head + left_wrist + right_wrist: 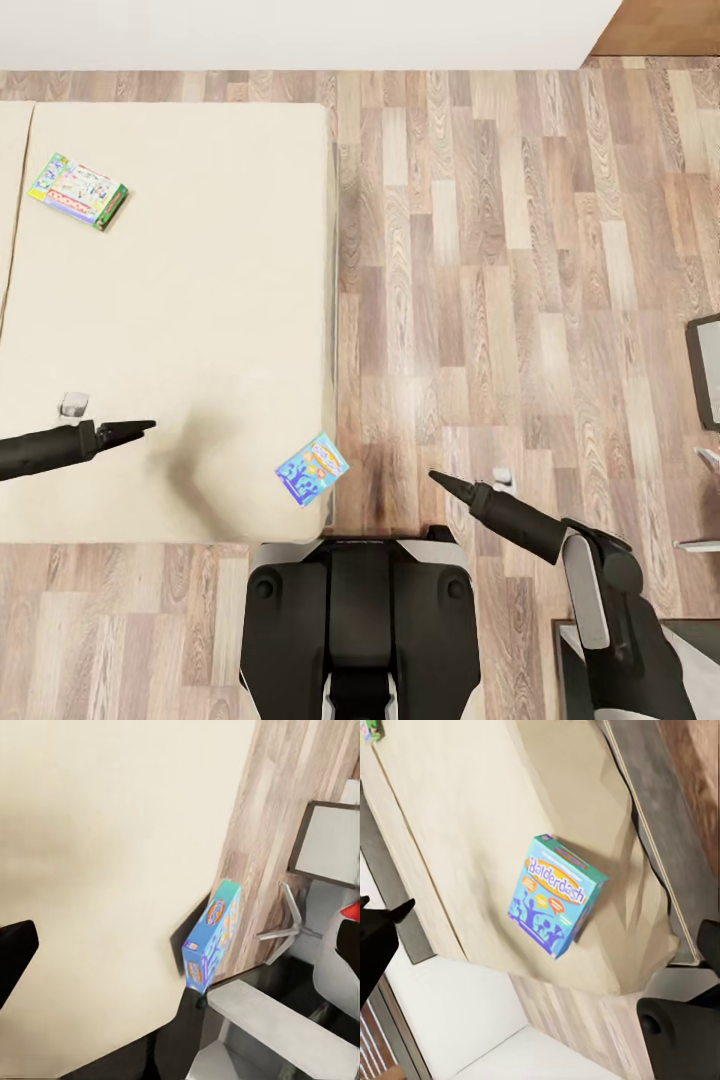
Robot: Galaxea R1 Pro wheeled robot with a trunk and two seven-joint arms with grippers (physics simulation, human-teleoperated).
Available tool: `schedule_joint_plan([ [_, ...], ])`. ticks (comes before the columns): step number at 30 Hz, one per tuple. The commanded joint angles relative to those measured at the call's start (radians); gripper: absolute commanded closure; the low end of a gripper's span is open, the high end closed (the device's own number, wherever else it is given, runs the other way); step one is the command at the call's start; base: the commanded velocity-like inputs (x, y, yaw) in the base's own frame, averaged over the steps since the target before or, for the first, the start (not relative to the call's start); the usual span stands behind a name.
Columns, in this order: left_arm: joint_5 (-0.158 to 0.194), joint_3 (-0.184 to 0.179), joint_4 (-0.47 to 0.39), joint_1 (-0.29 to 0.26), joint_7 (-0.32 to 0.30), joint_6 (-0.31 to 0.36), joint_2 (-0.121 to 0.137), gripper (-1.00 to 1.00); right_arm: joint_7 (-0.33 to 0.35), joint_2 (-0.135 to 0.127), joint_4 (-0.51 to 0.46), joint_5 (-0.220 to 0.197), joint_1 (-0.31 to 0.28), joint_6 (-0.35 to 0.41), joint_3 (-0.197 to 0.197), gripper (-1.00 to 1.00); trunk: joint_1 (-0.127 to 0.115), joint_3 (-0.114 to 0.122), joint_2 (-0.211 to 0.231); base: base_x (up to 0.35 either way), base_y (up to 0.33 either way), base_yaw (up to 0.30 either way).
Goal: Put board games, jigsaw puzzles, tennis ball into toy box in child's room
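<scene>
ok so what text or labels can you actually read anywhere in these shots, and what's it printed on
"Balderdash": on an orange banner on the lid of the blue board game lying on the bed near its corner.
Smaller print on that blue box: too small to read.
Lettering on the pale green-edged board game farther up the bed: coloured shapes and a red strip, too blurred to read.
No other readable text, number or sign.

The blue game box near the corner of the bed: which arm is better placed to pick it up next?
Probably the right. The blue game box lies at the bed corner in front of the robot. The right pincer points toward it from the floor side, slightly nearer than the left pincer, which hangs farther along the mattress.
</scene>
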Motion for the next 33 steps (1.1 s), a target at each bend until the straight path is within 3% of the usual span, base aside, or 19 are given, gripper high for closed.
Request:
schedule_joint_plan([
  [1,-0.010,0.014,-0.001,0.011,-0.018,0.009,0.000,-1.00,0.010,0.001,-0.001,0.003,0.008,-0.007,-0.003,-1.00,0.001,0.000,-0.002,0.000,0.000,-0.137],
  [9,-0.007,0.095,-0.013,0.128,-0.029,-0.008,0.000,-1.00,0.055,0.001,-0.010,0.002,0.066,-0.086,-0.003,-1.00,0.001,0.011,-0.002,0.000,0.000,-0.141],
  [10,-0.007,0.125,-0.014,0.149,-0.029,-0.015,0.000,-1.00,0.075,0.001,-0.016,0.002,0.082,-0.094,-0.003,-1.00,0.001,0.013,-0.002,0.000,0.000,-0.143],
  [19,-0.007,0.271,-0.013,0.249,-0.029,-0.044,-0.003,-1.00,0.150,0.002,-0.033,0.001,0.158,-0.181,-0.005,-1.00,0.001,0.022,-0.002,0.000,0.000,-0.114],
  [33,-0.006,0.315,-0.007,0.319,-0.029,-0.096,-0.006,-1.00,0.160,0.003,-0.035,0.014,0.180,-0.213,-0.003,-1.00,0.001,0.024,-0.002,0.000,0.000,-0.013],
])
